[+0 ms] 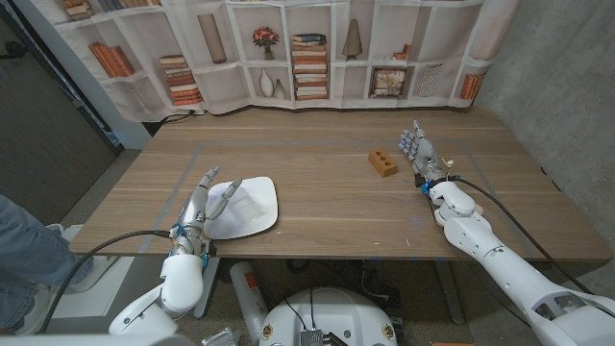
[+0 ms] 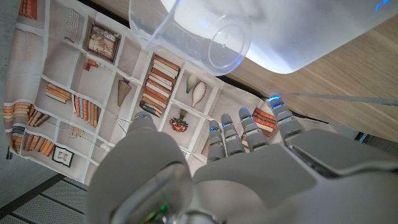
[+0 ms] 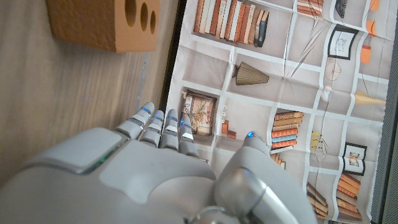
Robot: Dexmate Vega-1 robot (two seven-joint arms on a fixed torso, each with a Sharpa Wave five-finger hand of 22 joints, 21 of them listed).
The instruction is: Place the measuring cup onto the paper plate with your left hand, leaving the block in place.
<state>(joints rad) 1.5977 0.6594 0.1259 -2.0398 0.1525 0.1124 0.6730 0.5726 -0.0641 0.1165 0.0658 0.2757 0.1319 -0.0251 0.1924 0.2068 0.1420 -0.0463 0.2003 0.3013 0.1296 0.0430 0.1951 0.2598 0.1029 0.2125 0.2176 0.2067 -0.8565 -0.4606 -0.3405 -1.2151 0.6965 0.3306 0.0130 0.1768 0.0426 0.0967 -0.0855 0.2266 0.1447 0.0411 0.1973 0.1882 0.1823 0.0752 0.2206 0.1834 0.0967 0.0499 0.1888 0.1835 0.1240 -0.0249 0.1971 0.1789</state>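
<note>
The white paper plate (image 1: 252, 208) lies near the table's front left. A clear measuring cup (image 2: 193, 34) is over the plate's (image 2: 311, 31) middle; it is faint in the head view, and I cannot tell whether it stands or lies. My left hand (image 1: 202, 207) is at the plate's left edge with fingers spread, a little apart from the cup and holding nothing. The orange-brown block (image 1: 383, 161) with three holes sits right of centre. My right hand (image 1: 423, 159) stands just right of the block (image 3: 102, 25), fingers straight, holding nothing.
A curtain printed with bookshelves (image 1: 307, 58) hangs behind the table's far edge. A person's leg in jeans (image 1: 12, 250) shows at the left edge, off the table. Bare wood (image 1: 317, 192) lies between plate and block.
</note>
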